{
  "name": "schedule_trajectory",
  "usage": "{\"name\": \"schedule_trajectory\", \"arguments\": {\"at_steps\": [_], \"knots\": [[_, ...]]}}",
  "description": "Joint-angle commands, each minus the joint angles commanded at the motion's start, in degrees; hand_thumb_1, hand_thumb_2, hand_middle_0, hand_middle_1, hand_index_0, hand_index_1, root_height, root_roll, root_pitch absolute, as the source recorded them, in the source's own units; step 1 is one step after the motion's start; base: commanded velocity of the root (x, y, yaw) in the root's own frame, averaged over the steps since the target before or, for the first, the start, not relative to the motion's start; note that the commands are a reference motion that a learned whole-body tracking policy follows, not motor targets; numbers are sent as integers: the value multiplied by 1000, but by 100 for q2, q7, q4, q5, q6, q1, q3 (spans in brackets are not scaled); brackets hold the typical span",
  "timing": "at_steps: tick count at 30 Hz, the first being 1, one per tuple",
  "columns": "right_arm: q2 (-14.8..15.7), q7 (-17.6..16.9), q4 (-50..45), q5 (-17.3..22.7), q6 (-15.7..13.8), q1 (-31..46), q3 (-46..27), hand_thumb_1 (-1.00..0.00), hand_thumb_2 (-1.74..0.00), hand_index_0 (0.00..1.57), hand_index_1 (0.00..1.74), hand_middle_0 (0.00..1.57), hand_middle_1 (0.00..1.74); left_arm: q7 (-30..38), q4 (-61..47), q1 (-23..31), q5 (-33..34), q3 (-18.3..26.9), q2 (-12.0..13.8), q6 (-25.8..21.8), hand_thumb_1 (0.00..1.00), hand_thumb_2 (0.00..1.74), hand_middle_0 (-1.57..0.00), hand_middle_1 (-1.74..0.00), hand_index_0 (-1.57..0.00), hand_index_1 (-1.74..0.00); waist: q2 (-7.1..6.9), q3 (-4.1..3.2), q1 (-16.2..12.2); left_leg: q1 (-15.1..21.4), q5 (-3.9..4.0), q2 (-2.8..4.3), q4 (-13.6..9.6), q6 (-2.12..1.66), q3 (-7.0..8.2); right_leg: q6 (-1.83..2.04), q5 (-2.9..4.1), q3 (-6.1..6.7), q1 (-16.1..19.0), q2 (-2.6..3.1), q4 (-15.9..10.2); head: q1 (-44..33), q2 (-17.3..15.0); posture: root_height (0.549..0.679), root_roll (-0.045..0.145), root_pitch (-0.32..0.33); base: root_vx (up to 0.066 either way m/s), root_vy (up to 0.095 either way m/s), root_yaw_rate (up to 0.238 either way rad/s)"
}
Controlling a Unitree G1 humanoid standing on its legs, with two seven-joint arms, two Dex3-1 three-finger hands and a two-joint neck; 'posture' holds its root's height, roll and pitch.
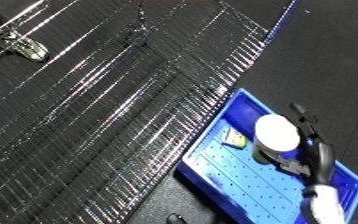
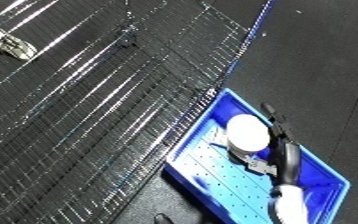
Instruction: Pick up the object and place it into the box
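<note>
The right hand (image 1: 310, 150) reaches over the blue bin (image 1: 213, 137) at the lower right, its black fingers curled round a white round object (image 1: 277, 132), apparently a lid or capped container; its exact kind cannot be told. The object sits low inside the bin, over the perforated blue floor, though whether it rests on that floor is not clear. A small yellowish item (image 1: 234, 141) lies in the bin just left of it. To the left, a wide wire rack (image 1: 113, 100) of dark mesh fills most of the view, and the bin lies beside its right edge.

The step in hand looks like the picking up. The next move probably calls for keeping the fingers closed and lifting the object clear of the bin. Of the left hand, only a black fingertip shows at the bottom edge.
</note>
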Motion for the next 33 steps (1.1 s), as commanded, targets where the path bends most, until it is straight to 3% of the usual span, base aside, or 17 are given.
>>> {"name": "schedule_trajectory", "arguments": {"at_steps": [12, 25, 33], "knots": [[130, 287, -184, 94, 118, -28, 157, 0, 0, 0, 0, 0, 0, 97, -14, 26, -77, -15, -18, 9, 1000, 1740, -1570, -1740, -1570, -1740, -43, 0, 119, -29, 61, -57, -95, 13, -108, -25, 22, -45, 18, 28, -12, -286, -162, 655, 102, -45, -6, 15, 68], [259, 420, -795, -896, 587, -200, 636, 0, 0, 0, 0, 0, 0, 221, -137, 95, -33, 13, -24, 136, 1000, 1740, -1570, -1740, -1570, -1740, -231, 0, 449, -93, 95, -154, -172, 49, -314, -45, 79, -196, 163, 16, -103, -1281, -421, 658, 94, -53, 1, -5, 106], [425, 854, -991, -1000, 930, -452, 1062, 0, 0, 0, 0, 0, 0, 312, -167, 51, 20, 85, -34, 191, 1000, 1740, -1570, -1740, -1570, -1740, -340, 0, 715, -156, 109, -190, -164, 56, -434, -62, 91, -312, 250, -7, -81, -1970, -634, 658, 87, -63, 10, -11, 130]]}}
